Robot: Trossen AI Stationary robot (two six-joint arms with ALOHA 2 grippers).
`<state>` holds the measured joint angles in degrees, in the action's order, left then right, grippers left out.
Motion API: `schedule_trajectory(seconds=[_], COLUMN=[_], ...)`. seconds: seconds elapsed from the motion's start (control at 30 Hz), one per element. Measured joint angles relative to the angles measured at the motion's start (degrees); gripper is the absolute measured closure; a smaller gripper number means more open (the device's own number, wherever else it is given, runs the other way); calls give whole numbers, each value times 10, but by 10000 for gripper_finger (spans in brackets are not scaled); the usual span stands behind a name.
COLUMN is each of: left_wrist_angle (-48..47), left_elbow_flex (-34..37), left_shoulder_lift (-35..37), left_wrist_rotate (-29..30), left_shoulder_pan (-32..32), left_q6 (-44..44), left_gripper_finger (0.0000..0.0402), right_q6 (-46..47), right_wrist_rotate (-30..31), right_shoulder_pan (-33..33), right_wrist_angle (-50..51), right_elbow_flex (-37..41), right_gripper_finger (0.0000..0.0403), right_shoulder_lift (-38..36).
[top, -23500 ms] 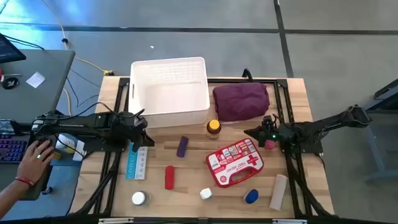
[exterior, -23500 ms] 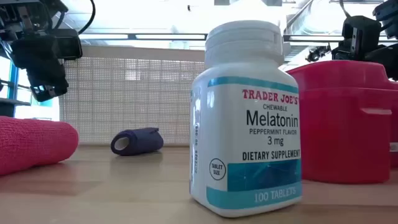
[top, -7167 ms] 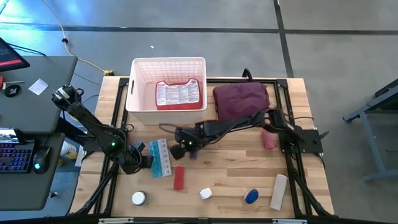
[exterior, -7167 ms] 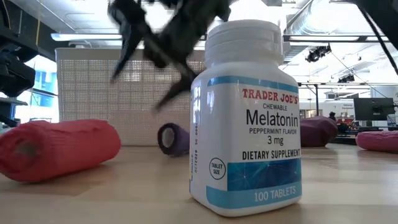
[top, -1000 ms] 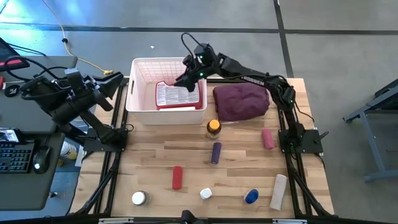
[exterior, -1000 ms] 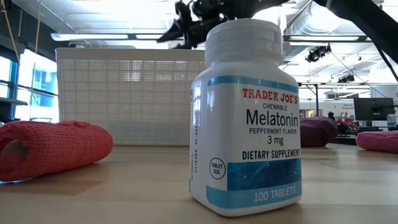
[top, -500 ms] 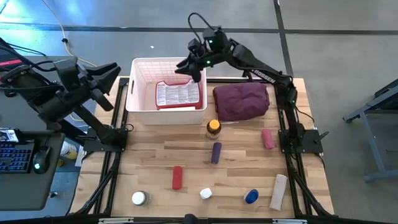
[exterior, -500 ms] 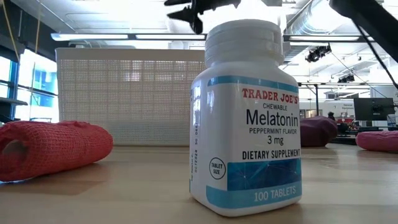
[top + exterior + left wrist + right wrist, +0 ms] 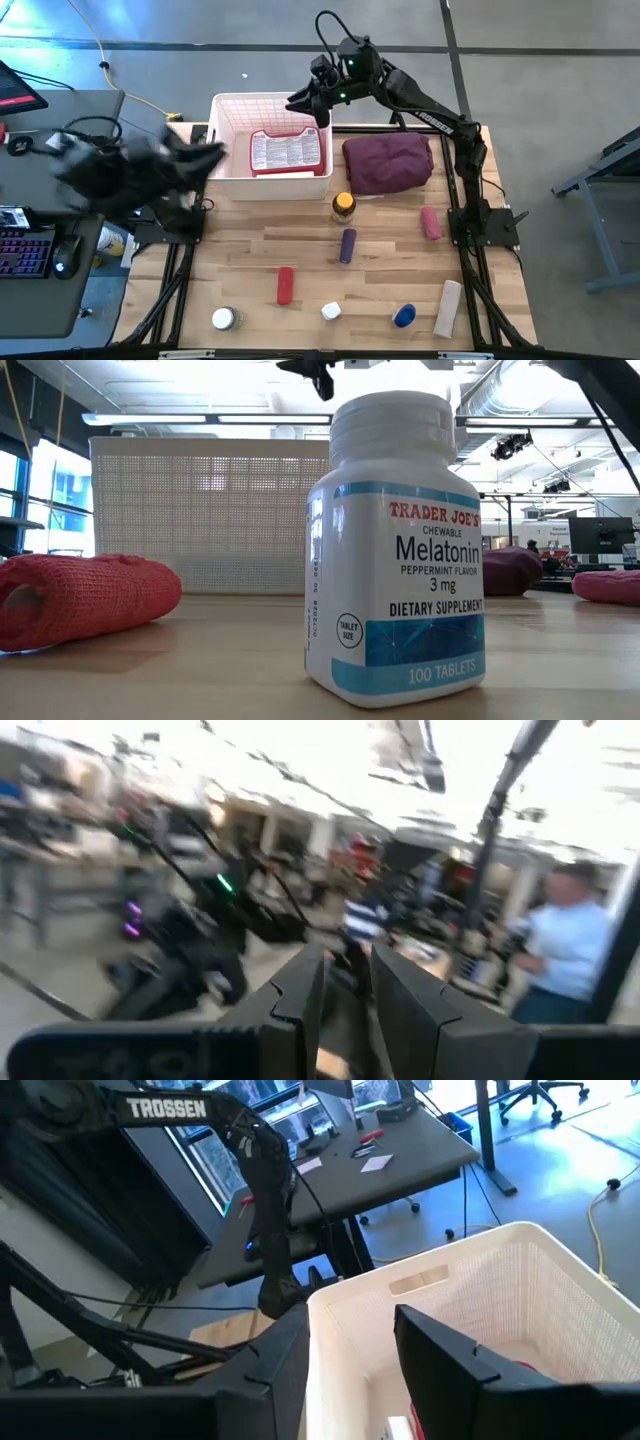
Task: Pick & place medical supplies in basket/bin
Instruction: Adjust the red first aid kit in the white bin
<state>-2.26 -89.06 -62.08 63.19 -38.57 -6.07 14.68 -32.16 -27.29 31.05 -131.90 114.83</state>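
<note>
your white lattice plastic basket (image 9: 222, 135) at the desk's far edge held just the flat red first-aid case (image 9: 288, 152). right gripper (image 9: 305, 104) hung over it released, empty; left gripper (image 9: 347, 982) partly open, empty. seven-ish supplies were left.

- High view looks straight down on the whole table (image 9: 400, 275).
- Low view sits at tabletop level, very near a pill bottle (image 9: 395, 550).
- Both show the white basket (image 9: 230, 110).
</note>
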Motion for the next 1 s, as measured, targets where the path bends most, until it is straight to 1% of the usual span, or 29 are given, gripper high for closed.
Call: schedule_trajectory(seconds=[0.07,0.13,0.23,0.3,0.37,0.5,0.57,0.67,0.77,0.83,1.0], left_wrist_angle=[-76,-106,-111,-128,-193,-409,-479,-540,-569,-591,-657], left_elbow_flex=[1,1,0,0,-2,-22,-23,-23,-22,-22,-22], left_shoulder_lift=[0,0,-1,-2,1,4,-8,-43,-98,-141,-243], left_wrist_rotate=[-80,-179,-329,-388,-414,-427,-464,-513,-552,-563,-563], left_shoulder_pan=[57,118,210,268,320,438,494,563,613,639,695], left_q6=[111,182,222,240,268,335,348,349,325,308,271], left_gripper_finger=[277,277,277,277,277,277,277,277,277,277,277], right_q6=[4,10,7,-9,-28,-73,-96,-126,-159,-178,-216], right_wrist_rotate=[-10,-26,-43,-44,-43,-22,-5,17,40,62,95], right_shoulder_pan=[1,1,1,1,0,-1,-1,-1,-1,-1,-1], right_wrist_angle=[0,3,22,48,80,144,171,202,226,243,291], right_elbow_flex=[0,0,1,1,1,1,1,0,0,0,0], right_gripper_finger=[262,263,263,263,263,263,263,263,263,263,263], right_shoulder_lift=[0,-2,-11,-23,-38,-73,-94,-122,-145,-156,-171])
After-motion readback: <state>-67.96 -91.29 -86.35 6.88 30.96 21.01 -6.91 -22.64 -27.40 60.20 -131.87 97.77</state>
